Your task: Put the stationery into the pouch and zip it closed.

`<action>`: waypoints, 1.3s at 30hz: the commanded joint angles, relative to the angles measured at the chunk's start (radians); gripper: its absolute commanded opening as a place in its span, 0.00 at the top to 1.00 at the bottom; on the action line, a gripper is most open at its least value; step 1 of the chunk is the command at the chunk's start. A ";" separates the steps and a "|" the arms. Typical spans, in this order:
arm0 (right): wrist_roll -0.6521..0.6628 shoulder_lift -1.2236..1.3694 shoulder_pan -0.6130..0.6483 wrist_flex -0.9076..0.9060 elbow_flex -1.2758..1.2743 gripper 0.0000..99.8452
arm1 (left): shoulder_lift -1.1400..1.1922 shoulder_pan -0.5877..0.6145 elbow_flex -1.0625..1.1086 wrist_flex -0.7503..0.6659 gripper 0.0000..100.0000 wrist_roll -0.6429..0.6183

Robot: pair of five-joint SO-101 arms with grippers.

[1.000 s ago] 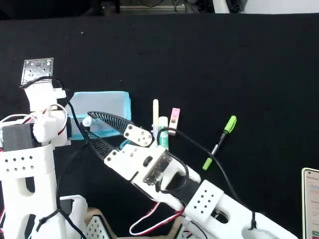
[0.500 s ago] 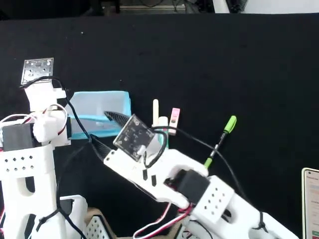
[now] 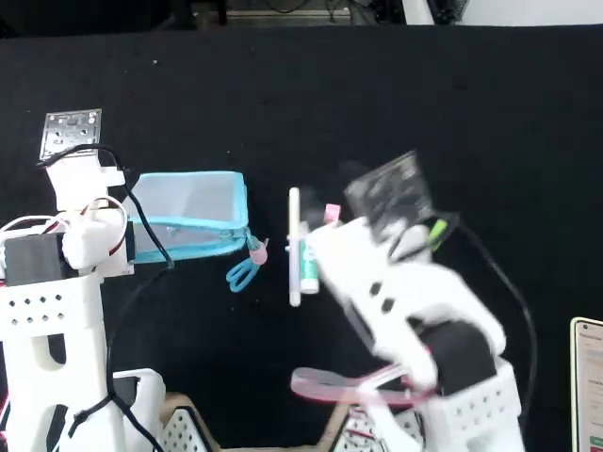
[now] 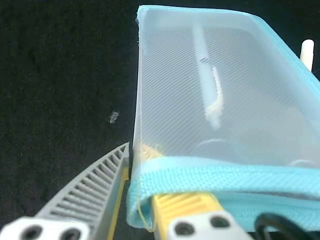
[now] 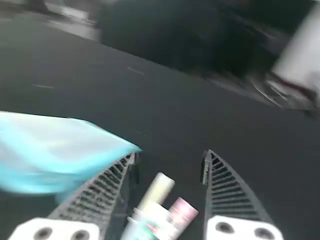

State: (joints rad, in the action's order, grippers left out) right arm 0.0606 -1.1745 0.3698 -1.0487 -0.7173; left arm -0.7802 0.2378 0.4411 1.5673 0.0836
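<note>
One second on: right gripper (image 5: 170, 154) part open, back from pouch (image 3: 188, 209), over stationery (image 3: 300, 252); left gripper (image 4: 134, 165) tight on pouch.

Light falls bright and even from above in the high view. The black desk (image 3: 471, 113) swallows it, so shadows barely show, while the white left arm (image 3: 52, 320) comes close to washing out. The right arm (image 3: 405, 301) is smeared by motion blur, its outline ghosted and the board (image 3: 386, 188) on its wrist half transparent. In the left wrist view the pouch (image 4: 210, 100) glows pale as light passes through its mesh, and its near hem is soft from closeness. The right wrist view is dimmer and streaked: the pouch is a cyan blur, everything behind it melts, and only the gripper (image 5: 170, 155) looks fairly crisp.
</note>
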 commanded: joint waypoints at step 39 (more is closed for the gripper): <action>-0.255 1.589 -0.718 -0.163 0.705 0.81 | 0.003 0.004 0.005 -0.002 0.97 -0.012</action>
State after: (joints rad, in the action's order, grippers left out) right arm -0.1419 0.3874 -0.3345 -1.1469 -0.1220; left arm -0.7802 0.2378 0.4411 1.5673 0.0836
